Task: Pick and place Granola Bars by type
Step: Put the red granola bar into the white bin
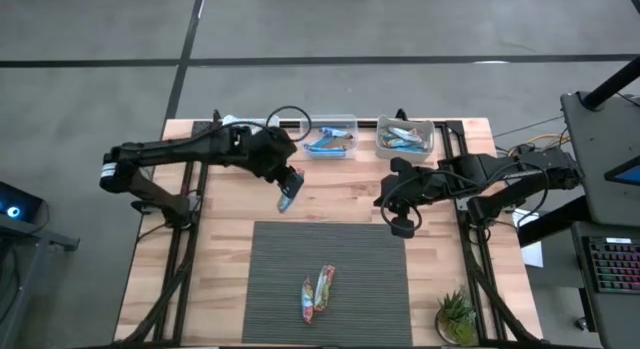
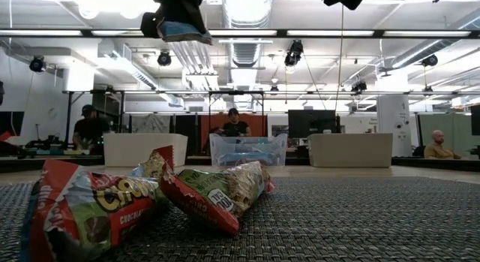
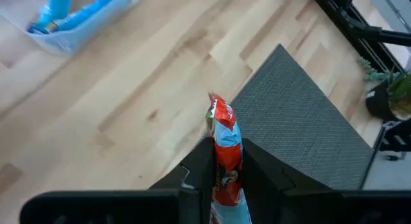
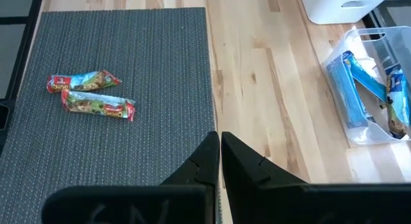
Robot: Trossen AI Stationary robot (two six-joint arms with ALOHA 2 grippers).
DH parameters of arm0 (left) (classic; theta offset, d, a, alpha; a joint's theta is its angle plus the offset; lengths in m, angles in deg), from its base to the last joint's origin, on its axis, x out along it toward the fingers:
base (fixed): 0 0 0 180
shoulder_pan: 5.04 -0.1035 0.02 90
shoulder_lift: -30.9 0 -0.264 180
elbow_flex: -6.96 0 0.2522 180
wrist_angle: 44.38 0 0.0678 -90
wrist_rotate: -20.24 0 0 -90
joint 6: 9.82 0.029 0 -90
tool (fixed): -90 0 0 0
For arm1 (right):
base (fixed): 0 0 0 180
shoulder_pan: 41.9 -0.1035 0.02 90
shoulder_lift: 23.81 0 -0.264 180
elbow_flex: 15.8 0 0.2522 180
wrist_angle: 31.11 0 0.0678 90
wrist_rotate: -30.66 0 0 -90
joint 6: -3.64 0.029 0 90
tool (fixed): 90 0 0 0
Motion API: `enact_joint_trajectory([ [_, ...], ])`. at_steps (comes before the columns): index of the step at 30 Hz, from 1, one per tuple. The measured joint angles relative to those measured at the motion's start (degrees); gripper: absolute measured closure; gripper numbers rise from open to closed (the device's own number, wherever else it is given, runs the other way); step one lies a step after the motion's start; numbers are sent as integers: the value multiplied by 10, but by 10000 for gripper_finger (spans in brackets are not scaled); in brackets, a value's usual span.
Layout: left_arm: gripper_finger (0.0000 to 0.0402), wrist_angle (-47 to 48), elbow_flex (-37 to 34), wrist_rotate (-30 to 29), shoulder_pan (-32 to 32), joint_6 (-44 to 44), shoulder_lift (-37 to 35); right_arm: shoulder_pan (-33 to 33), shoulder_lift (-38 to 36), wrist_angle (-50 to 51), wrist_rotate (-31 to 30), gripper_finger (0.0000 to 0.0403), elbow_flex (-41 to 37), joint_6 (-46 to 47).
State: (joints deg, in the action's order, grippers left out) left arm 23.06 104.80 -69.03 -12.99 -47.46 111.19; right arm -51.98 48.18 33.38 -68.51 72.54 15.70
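While the left gripper (image 1: 290, 196) hangs above the bare wood just beyond the mat's (image 1: 350, 269) far left corner, its fingers (image 3: 196, 169) are pinched narrowly on a bar (image 3: 225, 153) with a red and light blue wrapper, held up off the tabletop (image 1: 340, 194). In the left wrist view the bar stands up between the two dark fingers, its crimped end poking past their tips. In the low view the same bar shows at the top of the picture, hanging under the gripper, well clear of everything below.

Two more multicoloured bars (image 1: 317, 289) lie on the grey mat, near its front middle, side by side and touching, angled a little toward each other. From table height they loom large, red ends and green-brown wrappers, one leaning on the other.

The right gripper (image 1: 400, 227) waits over the mat's far right corner, its fingers (image 4: 209, 161) closed together with nothing between them.

At the far edge of the tabletop stand three bins. The clear bin (image 1: 331, 136), in the middle, holds several blue bars (image 1: 328, 141). The white bin (image 1: 406, 136) just right of it also holds blue-wrapped bars. A small green plant (image 1: 456, 315) sits at the front right corner. In the room behind, people sit at desks.
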Motion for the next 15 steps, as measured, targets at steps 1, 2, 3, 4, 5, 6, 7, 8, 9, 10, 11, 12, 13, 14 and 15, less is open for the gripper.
enact_joint_trajectory([
  [1, 349, 3, 0, 0, -5, 6, -1, 0, 0, 0, 0, 394, 0, 1],
  [2, 349, 4, 0, 0, -11, 11, -4, 0, 0, 0, 0, 394, 0, 4],
  [3, 349, 5, 0, 0, -17, 17, -8, 0, 0, 0, 0, 394, 0, 9],
  [4, 349, 9, 0, 0, -22, 21, -10, 0, 0, 0, 0, 394, 0, 12],
  [5, 349, 10, 0, 0, -27, 25, -11, 0, 0, 0, 0, 394, 0, 14],
  [6, 349, 10, 1, 0, -32, 30, -13, 0, 0, 0, 0, 394, 0, 15],
  [7, 349, 11, 1, 0, -37, 35, -14, 0, 0, 0, 0, 394, 0, 15],
  [8, 349, 14, 1, 0, -42, 39, -15, 0, 0, 0, 0, 394, 0, 17],
  [9, 349, 17, 1, 0, -46, 44, -15, 0, 0, 0, 0, 394, 0, 21],
  [10, 349, 16, 1, 0, -50, 49, -15, 0, 0, 0, 0, 394, 0, 25],
  [11, 349, 16, 1, 0, -54, 54, -15, 0, 0, 0, 0, 394, 0, 29],
  [12, 349, 18, 1, 0, -58, 61, -15, 0, 0, 0, 0, 394, 0, 32],
  [13, 349, 19, 1, 0, -62, 66, -15, 0, 0, 0, 0, 394, 0, 36],
  [14, 349, 19, 1, 0, -66, 72, -16, 0, 0, 0, 0, 394, 0, 41],
  [15, 349, 20, 1, 0, -71, 78, -16, 0, 0, 0, 0, 394, 0, 45],
])
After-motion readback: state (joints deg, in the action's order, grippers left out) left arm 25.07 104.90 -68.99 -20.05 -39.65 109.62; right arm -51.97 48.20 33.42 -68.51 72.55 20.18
